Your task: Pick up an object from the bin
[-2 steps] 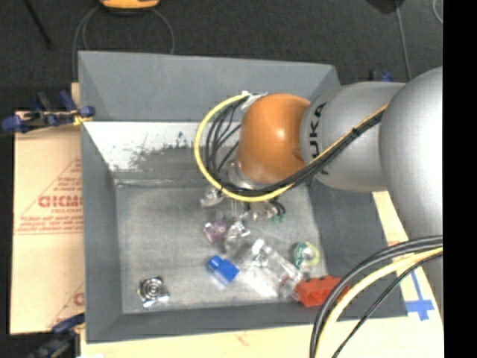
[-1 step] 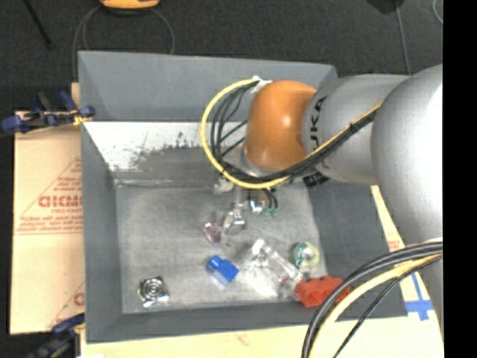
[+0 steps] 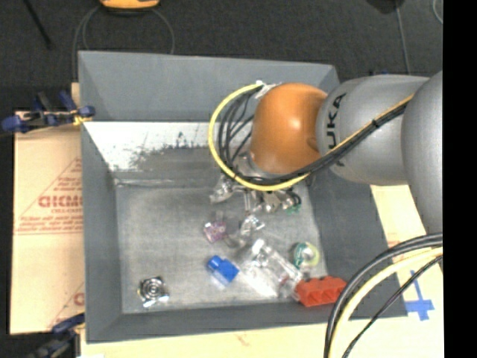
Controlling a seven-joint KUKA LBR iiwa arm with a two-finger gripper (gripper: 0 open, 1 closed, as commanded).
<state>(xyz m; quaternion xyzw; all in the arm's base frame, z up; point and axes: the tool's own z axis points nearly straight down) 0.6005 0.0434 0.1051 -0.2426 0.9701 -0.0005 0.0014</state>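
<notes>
My gripper (image 3: 235,209) hangs below the orange wrist cover, over the middle of the bin. Its two metal fingertips (image 3: 221,192) stand apart, so it is open, and I see nothing between them. A small purple translucent piece (image 3: 215,232) lies just below and left of the fingertips, close to the lower one. A blue block (image 3: 222,269) lies further toward the front. A clear plastic piece (image 3: 270,265) sits to the right of the blue block.
A green-and-white ball (image 3: 304,255) and a red brick (image 3: 320,290) lie at the front right. A small green thing (image 3: 294,204) sits by the right wall, under the arm. A metal coil (image 3: 153,290) rests in the front left corner.
</notes>
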